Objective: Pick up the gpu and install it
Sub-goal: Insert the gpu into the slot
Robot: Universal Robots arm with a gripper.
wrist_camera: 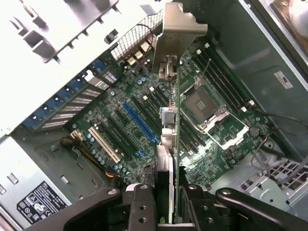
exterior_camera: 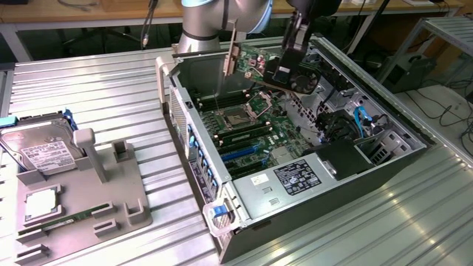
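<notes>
Hand [exterior_camera: 284,69] clenched on the gpu [exterior_camera: 258,64], carrying it in the air above the open computer case [exterior_camera: 369,160]. Card held edge-down, silver bracket [wrist_camera: 175,33] leading, likely so its connector edge can meet a slot on the motherboard [wrist_camera: 144,120] below. Not yet seated.

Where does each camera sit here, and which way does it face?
Exterior view: off the arm, raised, looking down at the open computer case on a ribbed metal table; the arm's base and gripper show.
Wrist view: on the wrist, looking along the gripper down onto the motherboard; its fingers show.
Shared: the gpu gripped above the motherboard.
</notes>
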